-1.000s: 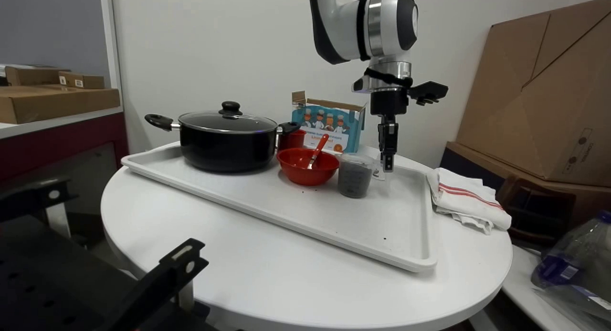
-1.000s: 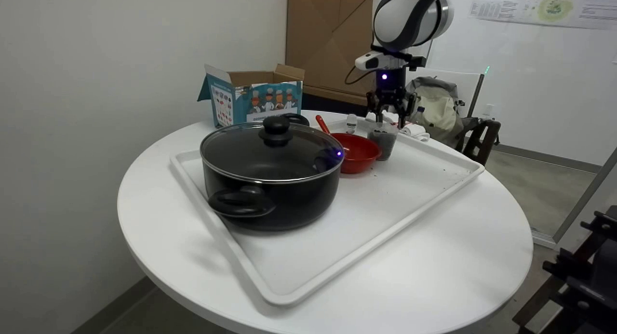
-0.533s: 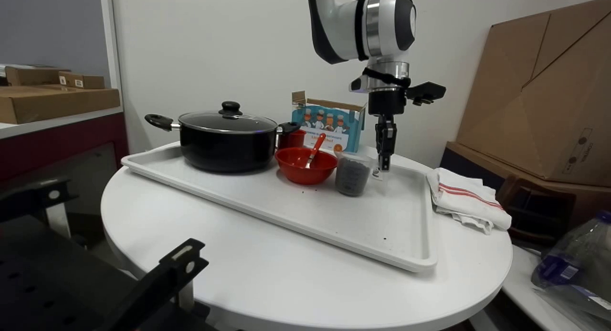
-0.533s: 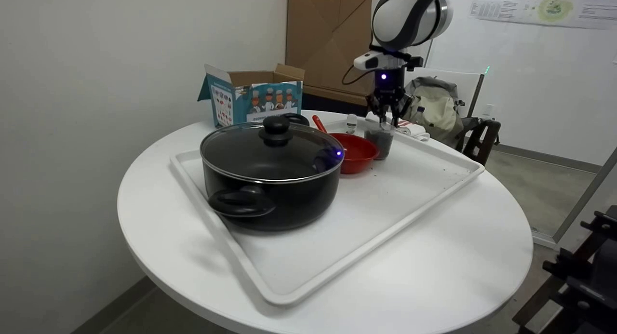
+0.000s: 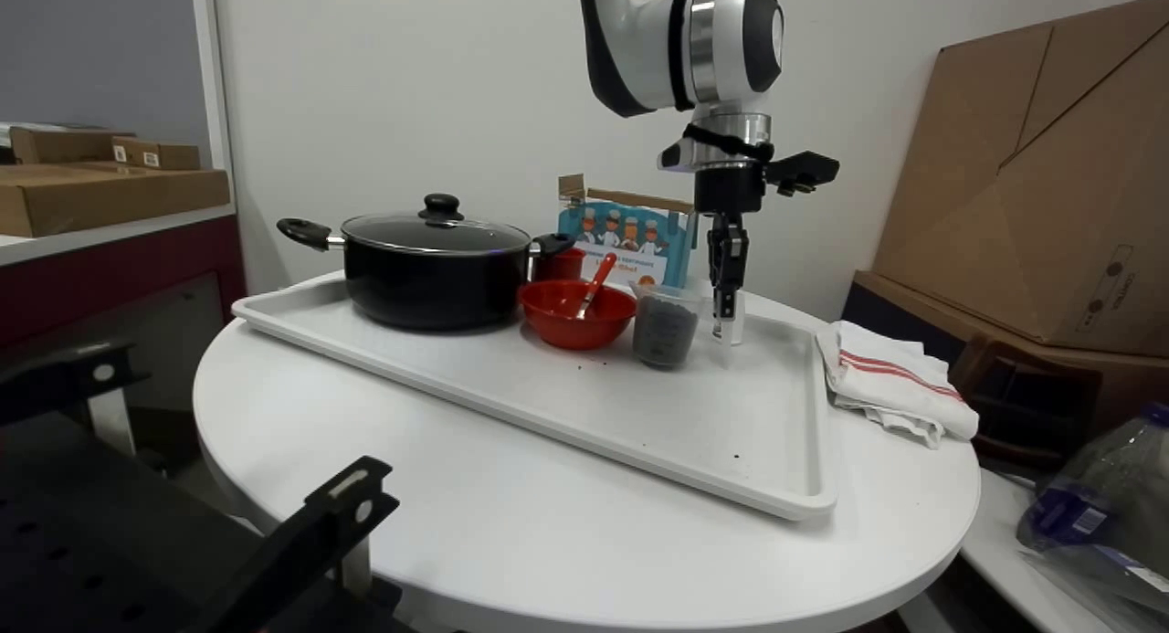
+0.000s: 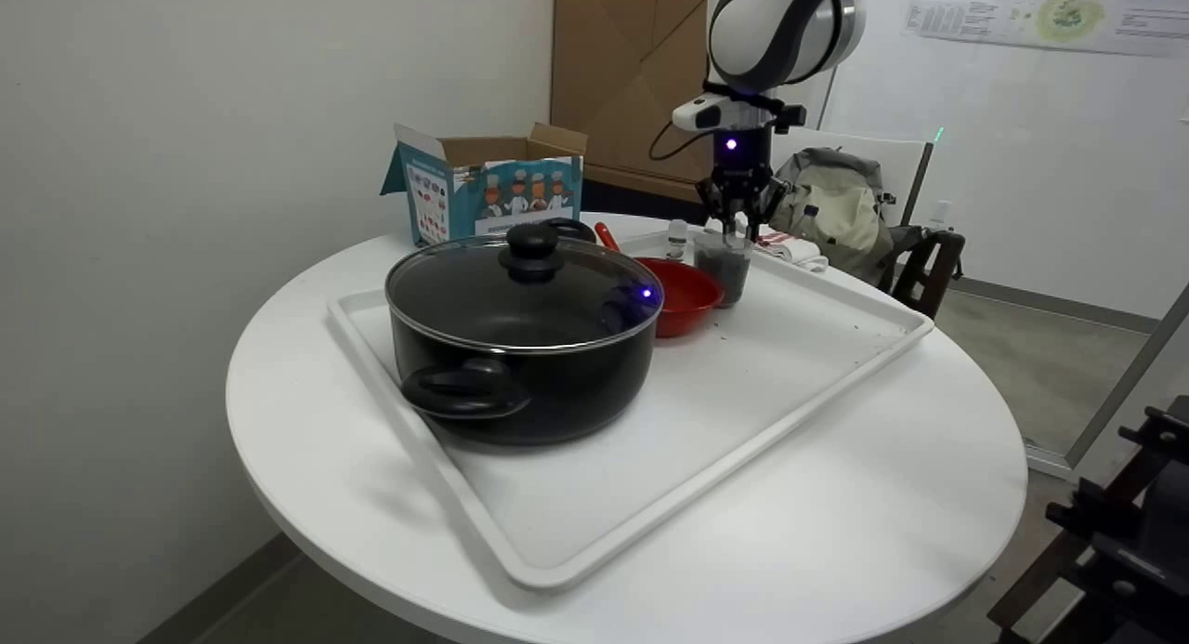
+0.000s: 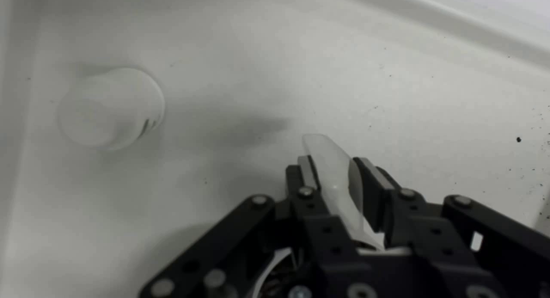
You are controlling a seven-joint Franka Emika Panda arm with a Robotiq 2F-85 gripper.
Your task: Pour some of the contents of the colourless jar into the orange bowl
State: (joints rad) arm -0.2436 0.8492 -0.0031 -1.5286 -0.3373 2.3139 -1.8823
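The colourless jar [image 5: 665, 330] shows against the white tray, dark grey with its contents and leaning slightly. Beside it, close to its rim, is the orange bowl [image 5: 571, 330], with a red-handled utensil [image 5: 600, 280] in it. My gripper [image 7: 333, 169] is shut on the jar's pale see-through handle [image 7: 328, 158], which runs between the two pads. In both exterior views the gripper points straight down at the jar's side away from the bowl. Only a bit of the jar's rim and dark contents [image 7: 279, 274] shows in the wrist view, behind the fingers. Whether the jar's base touches the tray I cannot tell.
A black lidded pot [image 5: 438, 281] sits on the tray [image 5: 548, 429] past the bowl. A small clear item [image 7: 116, 109] stands near the gripper. Behind are a red cup [image 5: 559, 266] and a blue box [image 5: 630, 236]. A folded towel [image 5: 890, 368] lies beside the tray.
The gripper has closed on the jar's handle and moved a little toward the pot. The jar has shifted with it, and the bowl and utensil have slid the same way.
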